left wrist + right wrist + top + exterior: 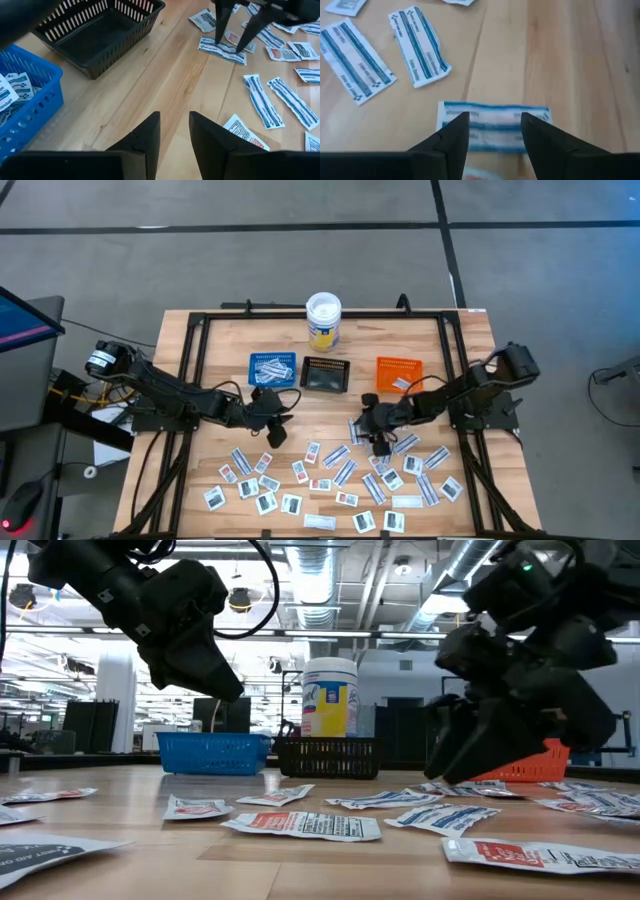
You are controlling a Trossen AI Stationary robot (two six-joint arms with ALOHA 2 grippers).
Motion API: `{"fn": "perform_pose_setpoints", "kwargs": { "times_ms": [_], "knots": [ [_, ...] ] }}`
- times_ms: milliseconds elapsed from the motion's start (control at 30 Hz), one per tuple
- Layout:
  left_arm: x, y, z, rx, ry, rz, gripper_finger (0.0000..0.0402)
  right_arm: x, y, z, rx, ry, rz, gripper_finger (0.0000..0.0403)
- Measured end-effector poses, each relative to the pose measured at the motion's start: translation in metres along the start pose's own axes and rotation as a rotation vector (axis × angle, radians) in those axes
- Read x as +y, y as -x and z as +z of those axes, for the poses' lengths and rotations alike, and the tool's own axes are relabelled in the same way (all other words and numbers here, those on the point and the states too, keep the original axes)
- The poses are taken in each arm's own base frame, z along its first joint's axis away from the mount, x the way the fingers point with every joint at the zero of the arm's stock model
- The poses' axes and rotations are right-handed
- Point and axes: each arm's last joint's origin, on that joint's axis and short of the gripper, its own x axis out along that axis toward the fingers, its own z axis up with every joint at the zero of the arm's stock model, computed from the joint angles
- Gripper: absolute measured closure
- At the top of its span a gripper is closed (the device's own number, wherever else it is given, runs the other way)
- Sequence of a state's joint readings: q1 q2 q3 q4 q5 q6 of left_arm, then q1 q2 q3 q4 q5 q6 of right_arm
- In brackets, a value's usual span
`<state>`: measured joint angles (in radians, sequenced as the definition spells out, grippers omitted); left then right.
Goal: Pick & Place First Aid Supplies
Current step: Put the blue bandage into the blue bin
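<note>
A white-lidded tub [323, 321] with a yellow label stands upright near the far edge of the wooden surface [225, 345]. In front of it three small square trays sit in a row, the first two close together: a blue tray [255, 360], a black tray [325, 376] in the middle, and an orange tray [399, 365]. A black frame [190, 350] runs round the surface. Grey floor [250, 250] lies beyond.

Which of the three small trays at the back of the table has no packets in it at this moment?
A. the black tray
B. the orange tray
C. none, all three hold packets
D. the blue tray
A: the high view shows the black tray bare inside, while white-and-blue packets lie in the blue tray and a white packet lies in the orange tray; the left wrist view agrees on the black and blue ones.
</note>
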<state>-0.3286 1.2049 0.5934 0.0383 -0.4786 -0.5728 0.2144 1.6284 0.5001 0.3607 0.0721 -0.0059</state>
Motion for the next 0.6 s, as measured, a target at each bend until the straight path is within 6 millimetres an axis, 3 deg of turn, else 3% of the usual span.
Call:
{"fn": "perform_pose_setpoints", "kwargs": {
  "times_ms": [233,533,600],
  "knots": [
    [0.000,0.000,0.000,0.000,0.000,0.000,0.0298,-0.011,-0.020,0.003,0.115,-0.024,-0.027,0.0260],
    [0.000,0.000,0.001,-0.005,0.003,-0.003,0.0298,-0.023,-0.030,0.018,0.116,-0.030,-0.031,0.0384],
    [0.000,0.000,0.001,-0.006,0.004,-0.004,0.0298,-0.024,-0.028,0.024,0.097,-0.029,-0.039,0.0396]
  ]
}}
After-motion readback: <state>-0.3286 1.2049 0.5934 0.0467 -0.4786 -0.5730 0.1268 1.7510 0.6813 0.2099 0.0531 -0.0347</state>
